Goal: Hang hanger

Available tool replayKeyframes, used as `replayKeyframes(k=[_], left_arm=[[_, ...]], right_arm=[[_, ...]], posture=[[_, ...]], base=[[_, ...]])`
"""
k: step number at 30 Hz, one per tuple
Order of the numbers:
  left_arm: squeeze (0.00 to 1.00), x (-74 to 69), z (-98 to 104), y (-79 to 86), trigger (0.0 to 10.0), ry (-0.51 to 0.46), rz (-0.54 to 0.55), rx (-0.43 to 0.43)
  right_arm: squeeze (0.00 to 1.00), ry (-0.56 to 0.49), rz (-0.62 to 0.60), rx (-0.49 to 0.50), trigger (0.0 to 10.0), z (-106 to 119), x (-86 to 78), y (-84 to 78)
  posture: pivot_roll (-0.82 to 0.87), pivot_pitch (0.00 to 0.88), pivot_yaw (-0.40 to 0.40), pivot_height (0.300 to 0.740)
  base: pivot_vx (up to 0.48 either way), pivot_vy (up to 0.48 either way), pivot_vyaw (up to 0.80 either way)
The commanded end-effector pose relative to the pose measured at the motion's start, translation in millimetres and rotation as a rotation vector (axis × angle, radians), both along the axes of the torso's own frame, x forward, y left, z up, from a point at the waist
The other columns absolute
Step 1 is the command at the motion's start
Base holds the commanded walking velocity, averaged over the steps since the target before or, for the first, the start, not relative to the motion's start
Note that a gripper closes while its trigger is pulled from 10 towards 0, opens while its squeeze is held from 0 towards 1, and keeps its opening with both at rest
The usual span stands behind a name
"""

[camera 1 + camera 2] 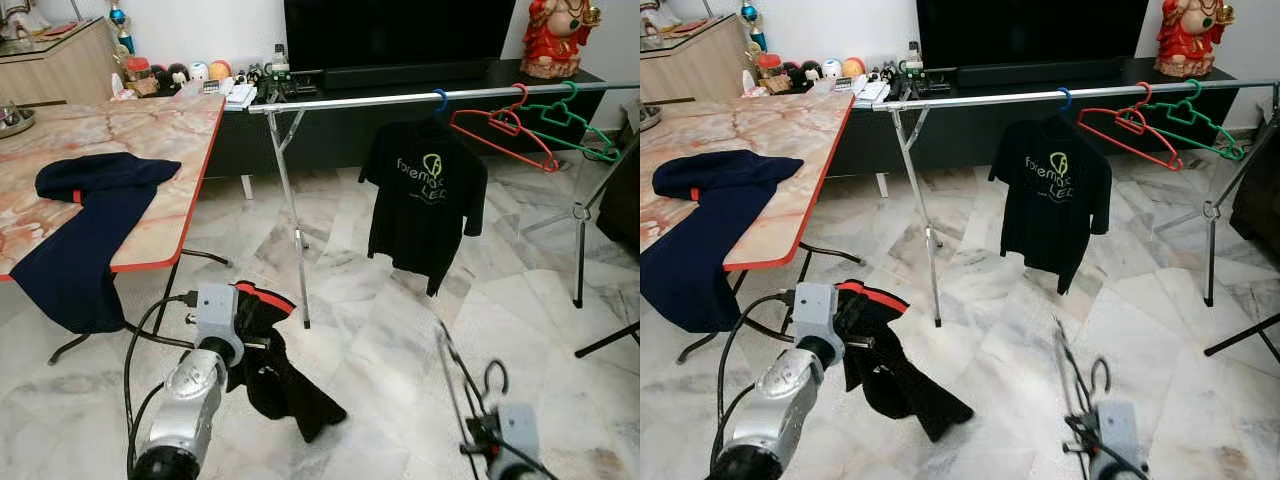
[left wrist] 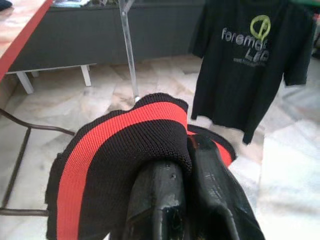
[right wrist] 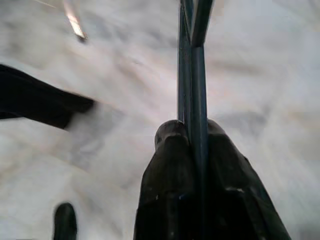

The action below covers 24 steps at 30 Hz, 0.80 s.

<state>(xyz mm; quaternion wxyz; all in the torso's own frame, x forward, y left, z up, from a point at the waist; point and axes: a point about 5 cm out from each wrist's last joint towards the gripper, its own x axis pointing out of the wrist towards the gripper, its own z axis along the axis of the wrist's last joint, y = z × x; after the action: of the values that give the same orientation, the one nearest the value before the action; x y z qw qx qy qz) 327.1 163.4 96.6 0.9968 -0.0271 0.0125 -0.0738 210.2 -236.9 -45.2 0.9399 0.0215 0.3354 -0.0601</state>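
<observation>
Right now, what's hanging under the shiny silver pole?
A black T-shirt with green print hangs from the pole on a blue hook; beside it hang an empty red hanger and a green hanger. The shirt covers its own hanger's body.

This is a living room in a home: a big TV (image 1: pixel 400 30) on a low cabinet (image 1: pixel 330 120), marble floor (image 1: pixel 380 340), clothes rack (image 1: pixel 420 98).

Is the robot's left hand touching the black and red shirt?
Touching. In the left wrist view the left gripper has both fingers shut on the black and red garment, whose striped fabric drapes over their tips.
</observation>
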Motion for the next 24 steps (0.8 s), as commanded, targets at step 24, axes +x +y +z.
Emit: replayKeyframes(k=[24], left_arm=[[0.0,-44.1,15.1,-18.3,10.0,-0.038,-0.042,-0.072]], right_arm=[[0.0,0.235,-0.181,-0.017,10.0,-46.1,-69.2,9.3]], posture=[[-0.01,0.046,0.083,0.74]], base=[[0.0,0.0,0.0]])
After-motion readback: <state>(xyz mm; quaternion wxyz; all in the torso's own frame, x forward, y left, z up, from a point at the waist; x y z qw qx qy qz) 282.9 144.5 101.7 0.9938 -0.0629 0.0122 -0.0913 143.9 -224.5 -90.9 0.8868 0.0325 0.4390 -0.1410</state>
